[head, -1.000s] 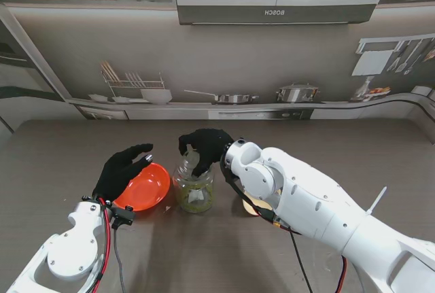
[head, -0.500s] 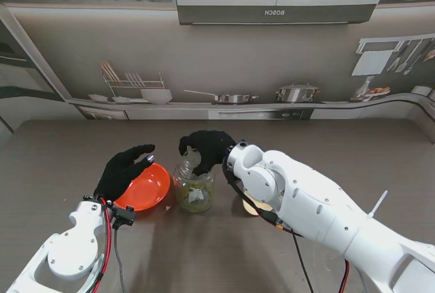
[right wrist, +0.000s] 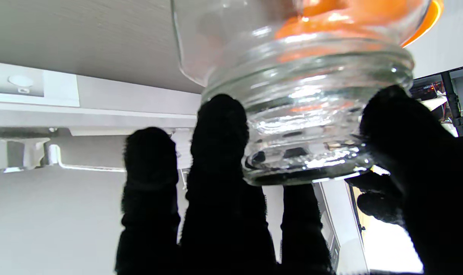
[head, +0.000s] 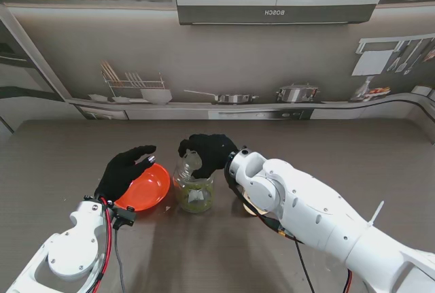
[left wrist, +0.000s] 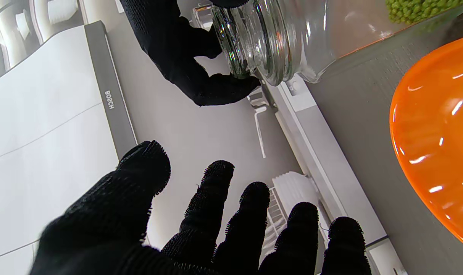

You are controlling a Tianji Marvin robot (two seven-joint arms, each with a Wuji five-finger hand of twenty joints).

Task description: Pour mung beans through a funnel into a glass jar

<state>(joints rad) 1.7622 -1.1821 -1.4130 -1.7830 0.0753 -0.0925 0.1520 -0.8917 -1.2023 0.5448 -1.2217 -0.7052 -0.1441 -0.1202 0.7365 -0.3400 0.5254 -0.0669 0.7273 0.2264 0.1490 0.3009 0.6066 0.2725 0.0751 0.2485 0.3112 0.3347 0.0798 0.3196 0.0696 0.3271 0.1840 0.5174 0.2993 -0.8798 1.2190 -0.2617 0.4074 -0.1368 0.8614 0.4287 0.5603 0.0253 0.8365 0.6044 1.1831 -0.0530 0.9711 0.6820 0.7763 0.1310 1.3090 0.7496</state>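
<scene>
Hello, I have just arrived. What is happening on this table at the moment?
A two-armed robot is working with a glass jar that already holds green mung beans. Its right hand grips the jar's mouth from the side. The left hand is open, its fingers spread next to an orange bowl, which looks empty and stands on the table to the left of the jar. No funnel can be clearly made out.

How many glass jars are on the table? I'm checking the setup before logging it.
1. The glass jar stands mid-table beside the orange bowl, mung beans inside, the right hand on its mouth. None seems hidden.
</scene>
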